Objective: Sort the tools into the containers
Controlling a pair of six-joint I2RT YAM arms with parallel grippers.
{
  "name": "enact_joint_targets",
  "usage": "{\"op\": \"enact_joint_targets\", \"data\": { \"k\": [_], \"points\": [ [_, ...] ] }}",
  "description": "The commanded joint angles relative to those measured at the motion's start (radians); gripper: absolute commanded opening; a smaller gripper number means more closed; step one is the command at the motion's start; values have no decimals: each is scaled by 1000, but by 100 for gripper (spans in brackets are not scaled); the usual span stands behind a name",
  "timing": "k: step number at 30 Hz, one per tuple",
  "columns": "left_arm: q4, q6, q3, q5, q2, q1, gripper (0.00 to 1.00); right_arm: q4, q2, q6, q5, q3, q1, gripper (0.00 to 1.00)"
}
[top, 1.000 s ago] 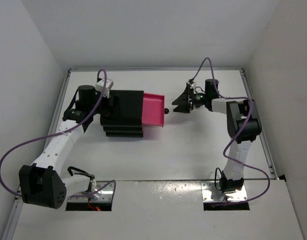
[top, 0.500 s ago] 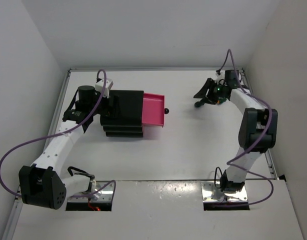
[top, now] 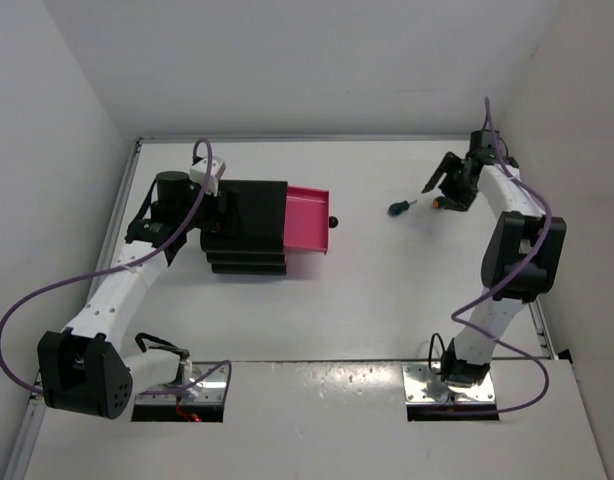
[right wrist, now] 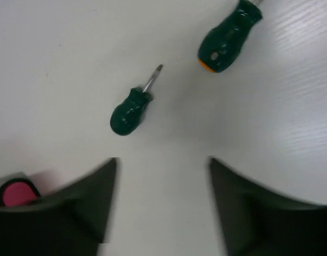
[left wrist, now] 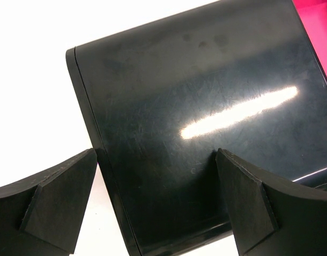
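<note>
- One pink drawer [top: 305, 215] is seen from above pulled out; a green screwdriver [top: 397, 208] lies on the table [top: 367, 290], well apart.
- Left wrist: the left end effector [left wrist: 155, 160] is shown wide over the black cabinet [left wrist: 206, 80] top, empty.
- Right wrist: the right end effector [right wrist: 162, 170] is shown partly open, empty, near the screwdriver; picking is judged in hand, so lowering over its handle is needed.

Small green screwdriver [right wrist: 130, 111], larger orange-capped screwdriver [right wrist: 227, 37], claw [right wrist: 162, 161] parted

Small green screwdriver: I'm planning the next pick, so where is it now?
Top view: the small green screwdriver lies on the table, between the open pink drawer and the right gripper, nearer the gripper.
</note>
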Motion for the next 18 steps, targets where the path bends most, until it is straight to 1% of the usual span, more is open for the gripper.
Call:
{"op": "enact_joint_targets", "data": {
  "k": [1,2,3,6,10,13,17,18],
  "points": [
    [-145,-9,-54,13,28,-12,99,-51,42,80,-84,37,-48,85],
    [-145,-9,-54,13,19,-12,99,-31,42,98,-40,25,-48,97],
    [-145,-9,-54,13,19,-12,99,9,32,110,-15,12,-48,100],
    [-145,-9,-63,4,9,-12,99,38,28,144,68,25,-48,100],
    [-136,-9,-63,4,9,-12,99,-53,156,189,120,187,-39,100],
    [-136,-9,-63,4,9,-12,99,-54,195,222,164,234,-39,100],
    [-136,-9,-72,4,9,-12,99,-116,258,265,203,303,-30,100],
    [-136,-9,-72,4,9,-12,99,-130,271,278,203,317,-30,98]
  ]
}}
